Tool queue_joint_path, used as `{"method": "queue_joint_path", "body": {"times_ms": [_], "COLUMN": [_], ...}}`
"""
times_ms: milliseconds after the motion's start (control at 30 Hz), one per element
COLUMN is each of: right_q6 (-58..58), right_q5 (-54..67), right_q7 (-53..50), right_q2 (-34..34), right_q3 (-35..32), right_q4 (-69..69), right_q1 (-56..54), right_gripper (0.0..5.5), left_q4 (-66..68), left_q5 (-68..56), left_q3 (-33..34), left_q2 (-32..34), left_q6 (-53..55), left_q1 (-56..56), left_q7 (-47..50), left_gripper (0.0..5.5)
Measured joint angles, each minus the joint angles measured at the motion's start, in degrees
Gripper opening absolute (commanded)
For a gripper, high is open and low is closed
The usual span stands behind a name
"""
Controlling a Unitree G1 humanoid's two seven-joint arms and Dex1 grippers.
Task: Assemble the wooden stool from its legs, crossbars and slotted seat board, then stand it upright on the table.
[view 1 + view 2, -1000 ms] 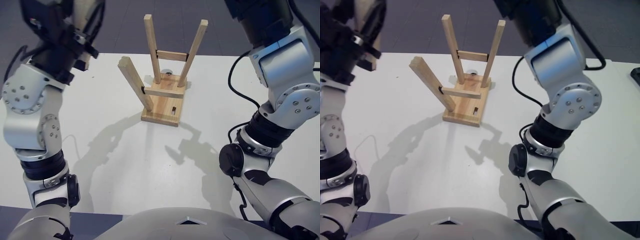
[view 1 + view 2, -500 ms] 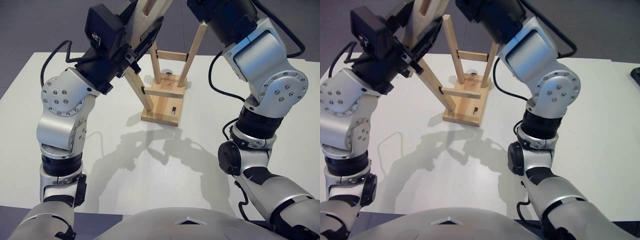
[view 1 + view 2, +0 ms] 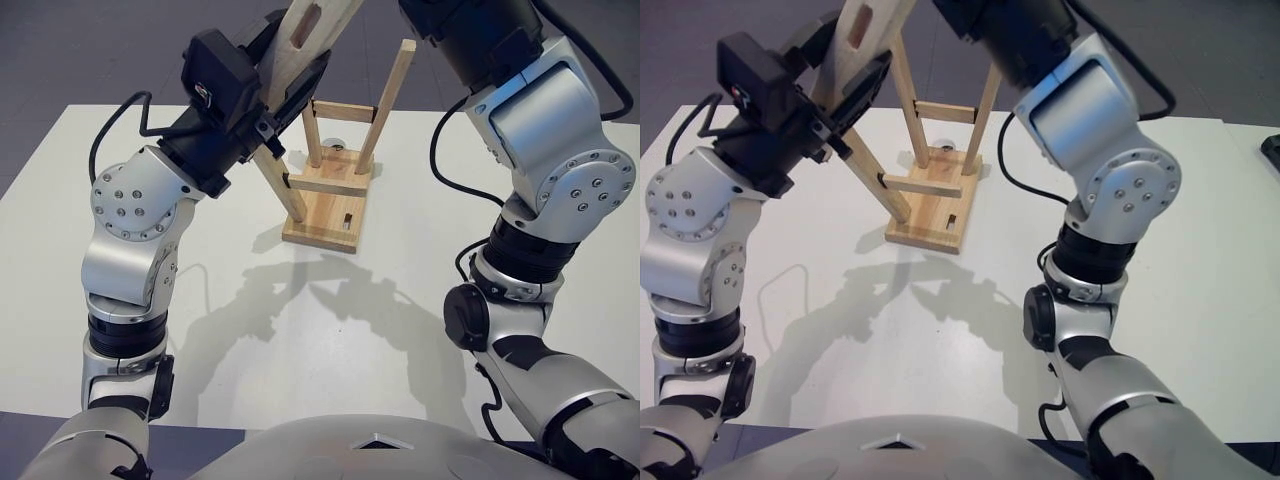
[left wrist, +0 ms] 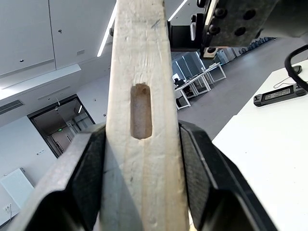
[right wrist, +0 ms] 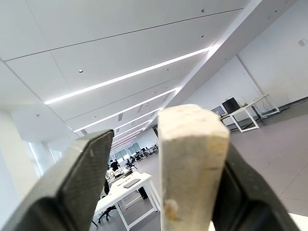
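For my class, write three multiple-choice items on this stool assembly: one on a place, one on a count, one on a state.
1. Where does the seat board lie?
A on the table; B in a gripper; C on the floor.
2. How many legs stand in it?
A two; B three; C four.
3. The left gripper is:
A open and empty; B shut on a slotted leg; C shut on a crossbar.

Answers:
1 A: the board lies flat on the white top.
2 B: two upright at the back, one tilted in front.
3 B: both fingers press the wood that bears the slot.
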Motion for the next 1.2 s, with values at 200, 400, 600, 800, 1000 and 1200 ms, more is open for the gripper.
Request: {"method": "queue_joint_path", "body": {"times_ms": [200, 400, 600, 800, 1000, 1200], "right_q6": [-0.4, -0.5, -0.3, -1.7, -8.4, -10.3], "right_q5": [0.2, 0.1, -0.1, -0.9, -15.0, -30.0], "right_q7": [-1.0, -1.0, 0.7, 1.9, 2.0, 2.4], "right_q2": [-0.7, -1.7, -2.7, -6.9, -18.0, -24.5], "right_q3": [0.5, 1.0, 1.7, -2.2, -9.0, -7.3], "right_q4": [0.1, 1.6, 2.4, 1.8, 3.2, -2.1], "right_q1": [0.0, 0.0, 1.0, 4.0, 4.5, 10.9], "right_gripper": [1.34, 1.13, 1.03, 1.02, 1.01, 1.01], "left_q4": [0.1, 1.1, 1.3, 2.0, 2.4, 14.2], "left_q5": [1.1, 1.1, 3.2, 1.3, -7.2, -6.7], "left_q3": [-0.1, -0.4, -0.6, -0.3, 19.8, 38.4], "left_q2": [-0.1, -0.6, -1.0, -4.0, -5.2, -2.6], "left_q6": [-0.3, -0.6, -0.6, 1.7, 5.7, 6.9], "left_q1": [-0.1, -0.1, -0.2, -3.4, -4.5, -1.0], "left_q7": [-0.1, -0.3, 0.8, 1.9, 12.0, 24.9], "left_gripper": [2.05, 2.05, 2.85, 3.85, 4.91, 5.4]}}
